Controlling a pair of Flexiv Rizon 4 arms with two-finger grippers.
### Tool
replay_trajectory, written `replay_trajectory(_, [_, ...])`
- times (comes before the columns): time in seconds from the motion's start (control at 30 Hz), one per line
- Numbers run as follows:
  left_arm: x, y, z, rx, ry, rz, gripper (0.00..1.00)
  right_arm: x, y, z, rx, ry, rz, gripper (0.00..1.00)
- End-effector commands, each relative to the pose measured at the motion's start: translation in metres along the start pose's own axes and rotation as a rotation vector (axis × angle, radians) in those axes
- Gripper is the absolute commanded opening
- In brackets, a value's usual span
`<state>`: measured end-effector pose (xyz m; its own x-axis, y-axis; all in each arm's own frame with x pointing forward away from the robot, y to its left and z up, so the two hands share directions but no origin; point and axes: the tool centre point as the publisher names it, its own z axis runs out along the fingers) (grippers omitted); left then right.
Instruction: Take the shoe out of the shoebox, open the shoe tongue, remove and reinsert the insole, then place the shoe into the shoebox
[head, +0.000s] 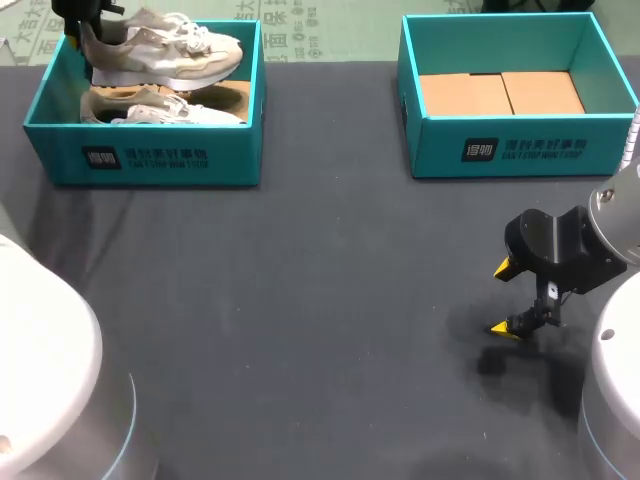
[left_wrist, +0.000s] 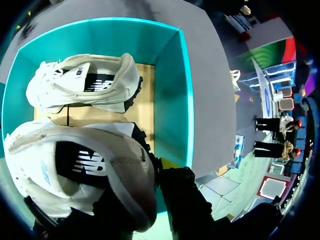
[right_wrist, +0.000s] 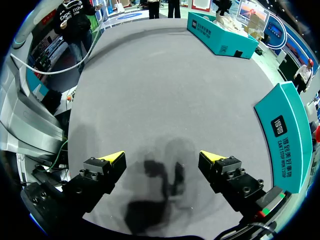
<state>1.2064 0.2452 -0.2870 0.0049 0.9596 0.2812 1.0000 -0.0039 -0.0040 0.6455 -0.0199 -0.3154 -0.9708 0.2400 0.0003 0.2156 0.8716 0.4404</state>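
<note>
Closest to my left wrist lens is the heel of the lifted shoe (left_wrist: 75, 165), a white sneaker with a dark insole and a worn, creased collar. It sits right against my left gripper (head: 87, 35), and I read the fingers as clamped on that heel: one black finger (left_wrist: 182, 195) presses its outer side with a yellow tip showing at the edge, while the other is hidden behind the shoe. From the head view the lifted shoe (head: 165, 50) hangs tilted over the left shoebox (head: 150, 155), heel high in the gripper and toe reaching toward the box's far side wall, with its pale sole facing down. Under it, the second shoe (head: 160, 108) lies on the brown floor of the same box; through the wrist view the second shoe (left_wrist: 85, 82) is ahead of the gripper, upright, hemmed in by the teal walls of the left shoebox (left_wrist: 170, 90). The right shoebox (head: 520, 145) stands well apart at the table's other end, showing only brown cardboard inside. My right gripper (head: 502, 298) hovers low over the dark grey cloth (head: 300, 300) in front of that box, its fingers spread wide with nothing between them. In its own view the right gripper (right_wrist: 162, 157) casts a shadow on the cloth, with the right shoebox (right_wrist: 285, 135) just beside it.
</note>
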Motion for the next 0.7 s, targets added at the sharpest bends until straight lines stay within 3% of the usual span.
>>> replay_trajectory(0.03, [-0.006,0.007,0.004,0.002,0.004,-0.002,0.00,0.002,0.000,0.000,0.001,-0.003,0.000,1.00])
replay_trajectory(0.7, [-0.025,0.008,0.033,0.020,0.063,0.000,0.00,0.002,0.000,0.000,0.001,-0.003,0.000,1.00])
